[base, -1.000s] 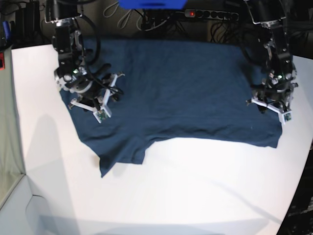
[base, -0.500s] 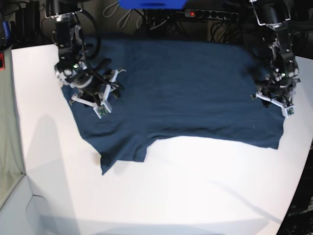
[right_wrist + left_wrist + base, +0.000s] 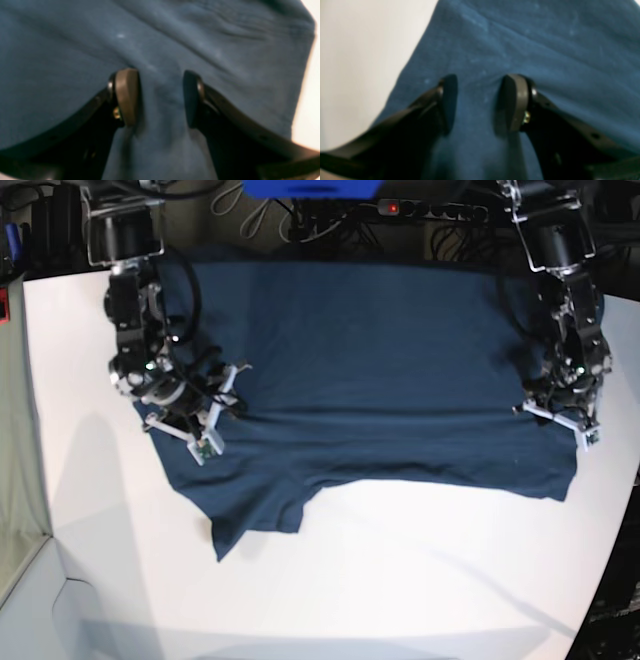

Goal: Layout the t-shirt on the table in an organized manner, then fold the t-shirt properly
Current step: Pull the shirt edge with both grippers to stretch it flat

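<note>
The dark navy t-shirt [image 3: 370, 350] lies spread across the far half of the white table [image 3: 400, 570], with one sleeve [image 3: 255, 515] pointing toward the near edge. My right gripper [image 3: 190, 418] is at the shirt's left side in the base view. In its wrist view the right gripper [image 3: 160, 97] is open, with its pads [image 3: 126, 95] a little above the table at the wrinkled t-shirt [image 3: 75, 50]. My left gripper [image 3: 560, 408] sits near the shirt's right edge. It is open too [image 3: 480, 102], fingertips [image 3: 513, 100] at the t-shirt [image 3: 545, 50] and a little above the table, close to its bare part [image 3: 357, 62].
A black power strip [image 3: 430, 210] with a red light, cables and a blue object [image 3: 310, 188] lie behind the table's far edge. The table's edge curves away at the front right [image 3: 600, 600]. A strip of bare table [image 3: 310, 100] shows beside the cloth.
Both grippers have moved toward the near edge, and the shirt has slid that way with them. The sleeve now lies lower in the base view.
</note>
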You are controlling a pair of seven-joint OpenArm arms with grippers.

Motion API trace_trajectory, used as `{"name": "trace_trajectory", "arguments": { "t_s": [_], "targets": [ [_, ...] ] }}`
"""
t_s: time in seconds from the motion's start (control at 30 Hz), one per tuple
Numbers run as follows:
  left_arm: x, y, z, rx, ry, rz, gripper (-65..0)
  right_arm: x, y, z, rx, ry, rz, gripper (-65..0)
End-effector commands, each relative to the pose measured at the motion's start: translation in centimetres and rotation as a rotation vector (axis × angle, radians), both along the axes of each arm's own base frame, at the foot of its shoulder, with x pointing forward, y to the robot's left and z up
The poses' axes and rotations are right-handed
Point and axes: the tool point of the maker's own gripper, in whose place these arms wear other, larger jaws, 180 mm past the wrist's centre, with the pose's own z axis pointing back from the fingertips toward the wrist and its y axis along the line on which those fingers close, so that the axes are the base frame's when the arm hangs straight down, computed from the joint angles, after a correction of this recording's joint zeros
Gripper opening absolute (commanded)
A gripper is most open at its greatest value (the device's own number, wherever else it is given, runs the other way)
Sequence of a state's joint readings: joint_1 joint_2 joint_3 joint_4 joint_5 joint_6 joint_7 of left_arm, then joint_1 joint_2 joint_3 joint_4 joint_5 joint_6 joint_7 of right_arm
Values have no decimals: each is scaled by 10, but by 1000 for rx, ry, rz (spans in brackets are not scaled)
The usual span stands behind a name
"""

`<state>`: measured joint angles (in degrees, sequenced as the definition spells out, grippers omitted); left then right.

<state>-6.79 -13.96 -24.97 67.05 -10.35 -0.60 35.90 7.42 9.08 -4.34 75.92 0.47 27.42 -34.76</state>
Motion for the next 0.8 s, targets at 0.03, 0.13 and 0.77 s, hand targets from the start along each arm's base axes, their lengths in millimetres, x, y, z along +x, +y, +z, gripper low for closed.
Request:
{"name": "trace_trajectory", "arguments": {
  "t_s": [0.03,0.13,0.77],
  "targets": [
    [18,7,9,-6,-23,20,-354,21,-16,8,-53,-19,-22,-352],
    [37,6,9,-28,-54,36,-355,41,-26,15,-55,-48,-32,-352],
    [101,-55,114,-1,-270,-123,-353,124,-52,117,-78,-320,-47,-352]
  ]
}}
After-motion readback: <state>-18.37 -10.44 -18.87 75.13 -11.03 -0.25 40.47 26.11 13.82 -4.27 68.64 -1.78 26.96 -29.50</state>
